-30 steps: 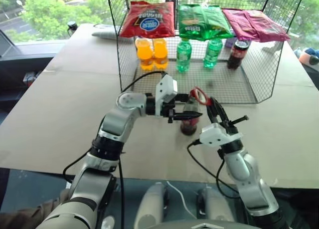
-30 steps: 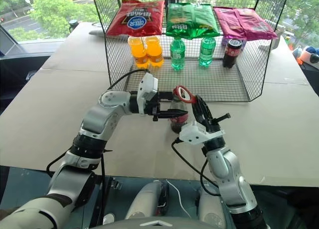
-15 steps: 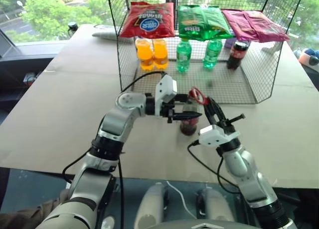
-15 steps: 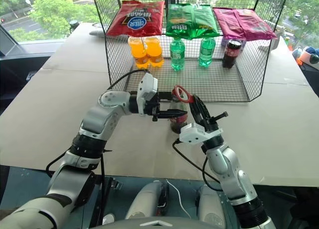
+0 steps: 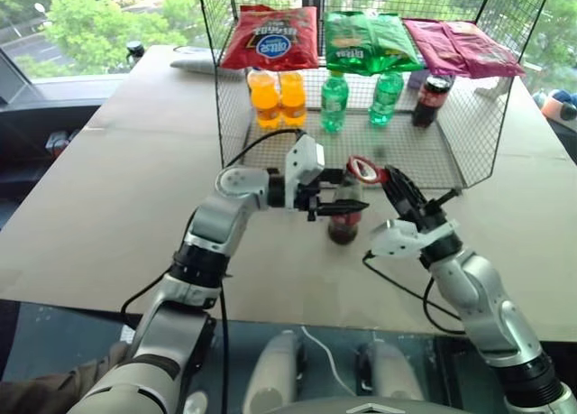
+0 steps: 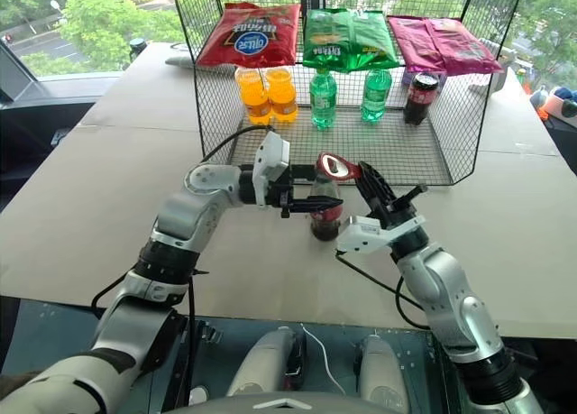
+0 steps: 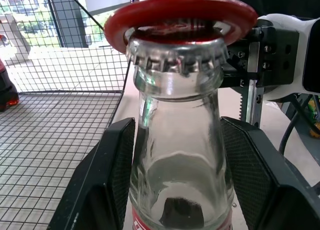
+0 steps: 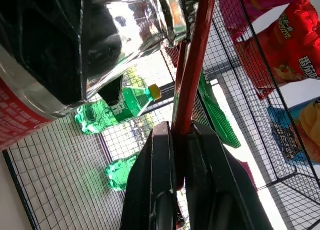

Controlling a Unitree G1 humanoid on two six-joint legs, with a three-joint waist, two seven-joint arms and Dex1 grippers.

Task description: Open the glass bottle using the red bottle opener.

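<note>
I have the small clear glass bottle of dark cola [image 5: 344, 217] standing on the tan desk [image 5: 117, 188] at the centre of the frame, just in front of the black wire-mesh rack [image 5: 451, 134] of snacks and drinks. My left claw [image 5: 335, 198] reaches in level from the left, and its two black fingers [image 7: 117, 165] clamp the bottle on both sides just below the neck. My right claw [image 6: 368, 176] comes up from the lower right, its fingers pinched tight on the straight handle of the flat red bottle opener [image 6: 337, 167]. In the left wrist view the opener's ring head [image 7: 180, 14] sits over the metal crown cap [image 7: 176, 57], tilted, with the cap's crimped skirt visible beneath the ring; I cannot tell whether the ring's tooth has caught under that skirt. To do this step well, I would first confirm the catch, then lever the handle upward in one smooth motion while the left claw holds the bottle firm and upright. The risks I judge are the ring skating off the cap and the bottle tipping toward the rack.
</note>
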